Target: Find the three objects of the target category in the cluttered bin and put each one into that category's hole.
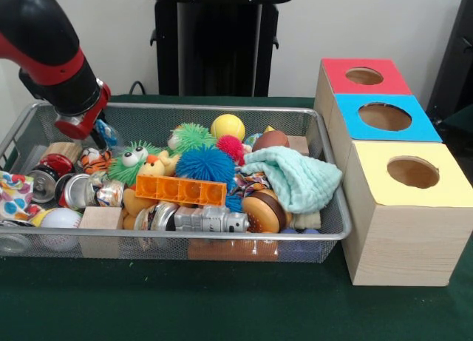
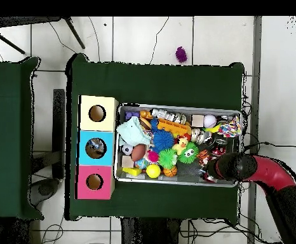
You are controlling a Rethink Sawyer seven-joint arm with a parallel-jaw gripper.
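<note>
- The pincer dips into the wire bin, at its end far from the boxes; whether it is open, I cannot tell.
- Tiger toy and crushed cans crowd beside it.
- Beside the bin, three boxes with holes.

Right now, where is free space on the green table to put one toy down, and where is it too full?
Free: the green cloth in front of the wire bin, and the strip ahead of the yellow box. Crowded: inside the bin toys lie piled on each other over most of the floor, with the gripper low in the left corner near the crushed cans.
</note>
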